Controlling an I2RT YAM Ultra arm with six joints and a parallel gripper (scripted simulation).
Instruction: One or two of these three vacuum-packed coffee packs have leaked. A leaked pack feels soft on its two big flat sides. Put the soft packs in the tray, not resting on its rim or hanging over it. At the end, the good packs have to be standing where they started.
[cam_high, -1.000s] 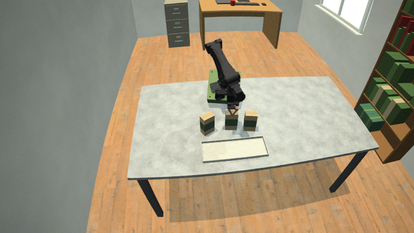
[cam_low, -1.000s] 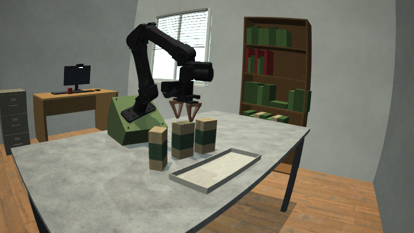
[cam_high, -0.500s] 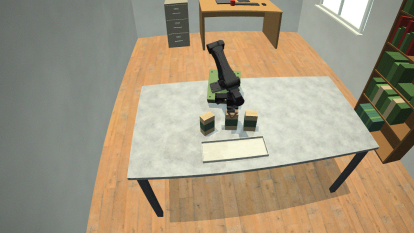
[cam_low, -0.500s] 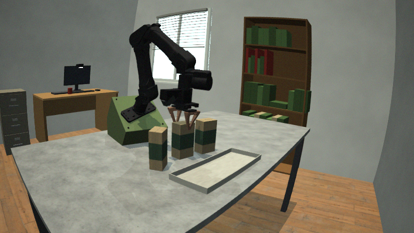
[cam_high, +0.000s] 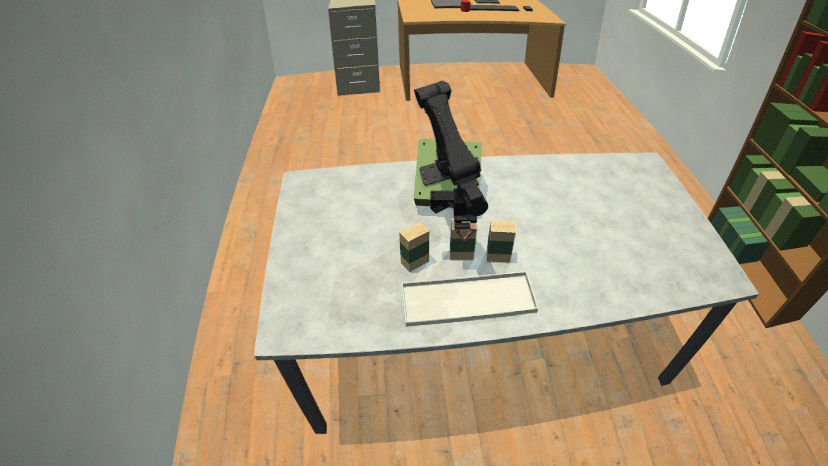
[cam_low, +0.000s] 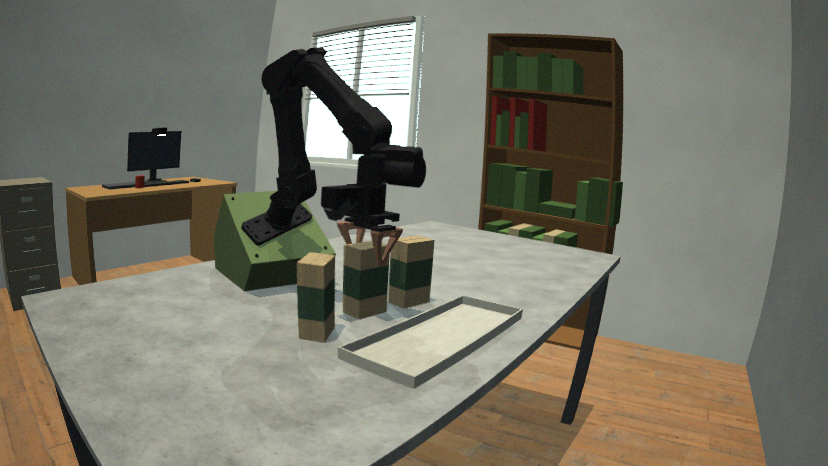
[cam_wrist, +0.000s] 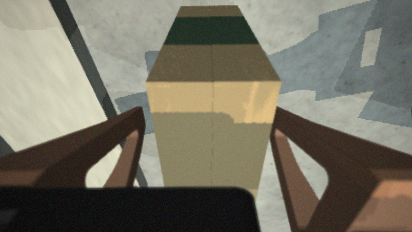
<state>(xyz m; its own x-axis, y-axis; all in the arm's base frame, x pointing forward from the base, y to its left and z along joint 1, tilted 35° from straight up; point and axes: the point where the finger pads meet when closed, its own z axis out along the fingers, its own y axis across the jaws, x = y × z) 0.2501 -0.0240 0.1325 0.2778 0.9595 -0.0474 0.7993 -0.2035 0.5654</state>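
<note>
Left pack (cam_high: 414, 246): stands upright, turned slightly out of line with the others, toward the left edge of the table (cam_high: 608, 243) from the row's middle; nothing touches it.
Middle pack (cam_high: 462, 247): stands upright at mid-table, between the base (cam_high: 425, 150) on the far side and the tray (cam_high: 469, 317) on the near side.
Right pack (cam_high: 501, 240): stands upright just beside the middle pack, apart from it; untouched.
Tray: lies flat near the near edge, in front of the row; no pack is in it.
Gripper (cam_low: 370, 236): spread and holding nothing; the fingers are set down either side of the middle pack's top, with a narrow gap visible on each side in the wrist view.
Handling, judged: the packs are taken to be brick-like, light and stiff when sound, yielding on the broad faces when leaked. A smooth wrapper is likely, so some slip is to be expected.
Hold, judged: the middle pack is best taken near its top, across its two big flat sides. Whether the fingers now face those sides cannot be told for certain.
Risk, judged: a tall narrow pack may be tipped by an off-centre squeeze; the right pack stands close by.
Step, judged: a test squeeze of the middle pack is pending.
</note>
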